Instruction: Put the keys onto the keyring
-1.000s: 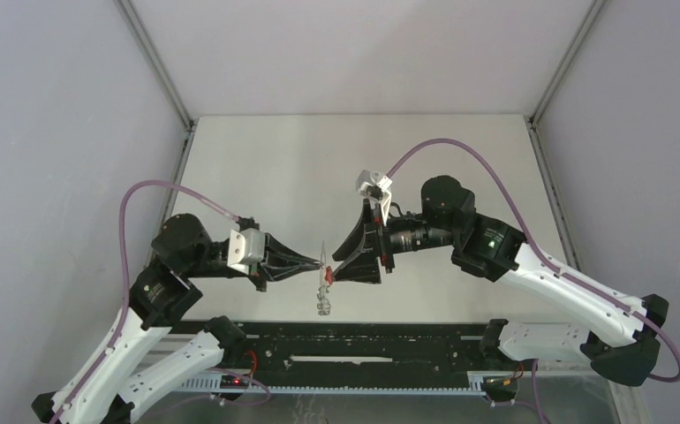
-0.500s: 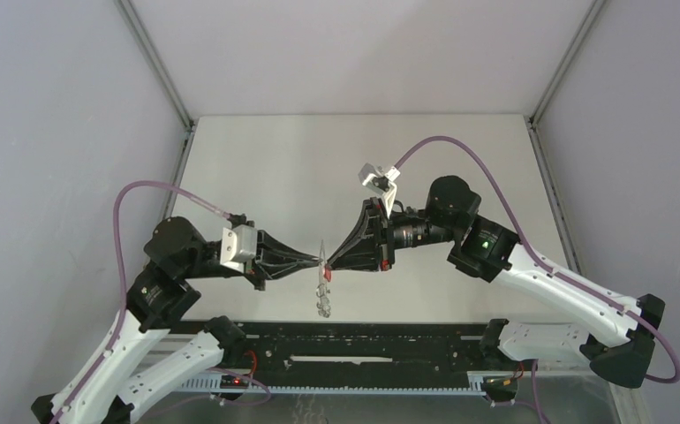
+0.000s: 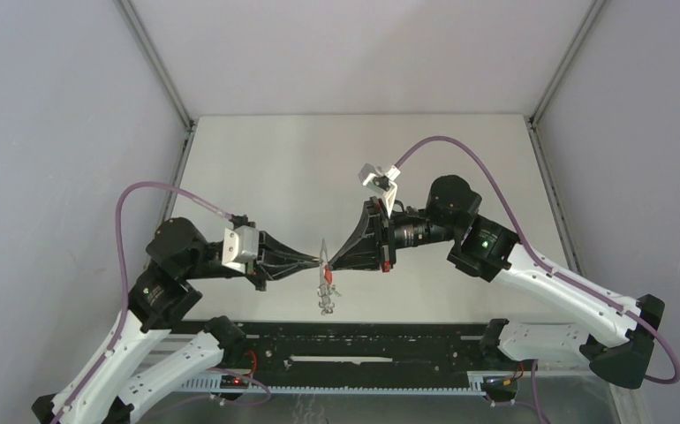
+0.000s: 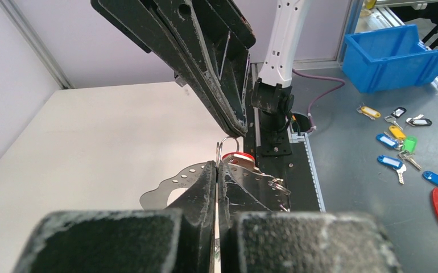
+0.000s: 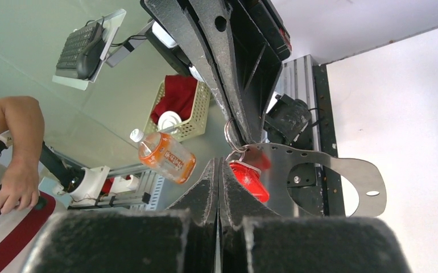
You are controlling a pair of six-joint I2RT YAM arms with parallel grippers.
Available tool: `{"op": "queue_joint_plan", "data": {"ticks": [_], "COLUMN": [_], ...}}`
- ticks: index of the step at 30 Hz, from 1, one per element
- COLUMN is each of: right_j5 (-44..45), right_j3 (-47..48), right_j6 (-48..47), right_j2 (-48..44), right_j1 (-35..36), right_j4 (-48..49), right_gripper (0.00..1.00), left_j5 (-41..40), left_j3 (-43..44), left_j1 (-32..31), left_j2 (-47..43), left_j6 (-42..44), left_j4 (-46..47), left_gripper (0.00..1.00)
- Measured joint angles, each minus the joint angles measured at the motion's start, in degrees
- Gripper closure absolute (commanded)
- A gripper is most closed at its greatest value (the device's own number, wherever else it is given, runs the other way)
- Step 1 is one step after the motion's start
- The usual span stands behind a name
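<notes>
Since both arms meet in mid-air above the near part of the surface (image 3: 319, 168), the work is done off the table, tip to tip. Left fingers (image 4: 198, 190) are clenched on the keyring (image 4: 226, 149). They clamp the thin wire loop on its perforated metal tag (image 5: 342, 170), so the loop stands up just past the tips, presented to the other arm. Right fingers (image 5: 204, 190) are pressed fully together, their tips right at the left tips. Red-headed key (image 5: 250, 177) sits just beside them, against the loop; whether it is actually pinched or only lies next to the closed tips cannot be told. Rest of the bunch (image 3: 323, 299) dangles limp below the meeting point. Green-headed key not made out. Judgement: threading step is in hand, with one arm acting as a vice to hold the loop steady and the other as the feeding hand. Risk: the small key could twist or drop if the pinch catches only an edge.
</notes>
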Motion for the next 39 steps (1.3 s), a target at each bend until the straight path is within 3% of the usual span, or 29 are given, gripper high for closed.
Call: {"op": "queue_joint_plan", "data": {"ticks": [1, 3, 4, 6, 18, 26, 39], "right_j5": [0.0, 0.0, 0.0, 0.0, 3.0, 2.5, 0.8], "right_j3": [0.0, 0.0, 0.0, 0.0, 0.0, -0.2, -0.2], "right_j6": [0.0, 0.0, 0.2, 0.2, -0.2, 0.5, 1.3], "right_j2": [0.0, 0.0, 0.0, -0.1, 0.3, 1.1, 1.8], "right_j1": [-0.1, -0.1, -0.1, -0.1, 0.0, 0.2, 0.2], "right_j4": [-0.2, -0.9, -1.2, -1.9, -2.6, -2.3, -1.9], "right_gripper": [0.95, 0.61, 0.50, 0.45, 0.54, 1.00, 1.00], "left_j5": [0.0, 0.0, 0.0, -0.4, -0.5, -0.6, -0.9], "left_j3": [0.0, 0.0, 0.0, 0.0, 0.0, 0.0, 0.0], "left_j1": [0.0, 0.0, 0.0, 0.0, 0.0, 0.0, 0.0], "left_j2": [0.0, 0.0, 0.0, 0.0, 0.0, 0.0, -0.1], "left_j6": [0.0, 0.0, 0.0, 0.0, 0.0, 0.0, 0.0], "left_j4": [0.0, 0.0, 0.0, -0.4, -0.2, -0.2, -0.2], "left_gripper": [1.00, 1.00, 1.00, 1.00, 1.00, 1.00, 1.00]}}
